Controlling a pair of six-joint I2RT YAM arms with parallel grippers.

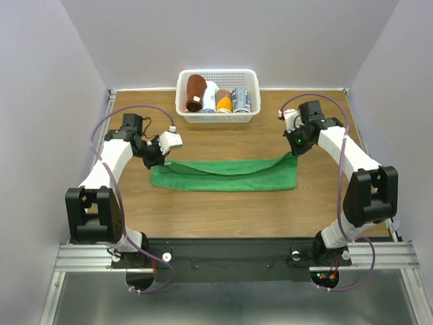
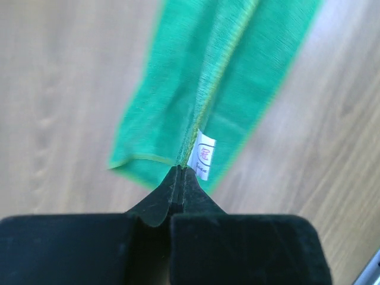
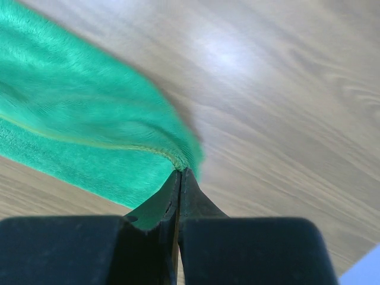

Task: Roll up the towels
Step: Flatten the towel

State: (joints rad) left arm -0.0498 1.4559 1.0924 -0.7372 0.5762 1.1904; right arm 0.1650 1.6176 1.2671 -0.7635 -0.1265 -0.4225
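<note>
A green towel (image 1: 226, 175) lies folded lengthwise in a long strip across the middle of the wooden table. My left gripper (image 1: 162, 158) is shut on the towel's upper left corner, pinching the hemmed edge next to a white label (image 2: 205, 155) in the left wrist view (image 2: 179, 169). My right gripper (image 1: 295, 150) is shut on the towel's upper right corner, where the yellow-green hem (image 3: 119, 145) runs into the closed fingertips in the right wrist view (image 3: 180, 172). Both pinched corners are lifted slightly off the table.
A white basket (image 1: 218, 115) stands at the back centre of the table, holding several rolled towels: brown (image 1: 195, 93), white, orange and grey. Purple cables loop over both arms. White walls close in the table on both sides.
</note>
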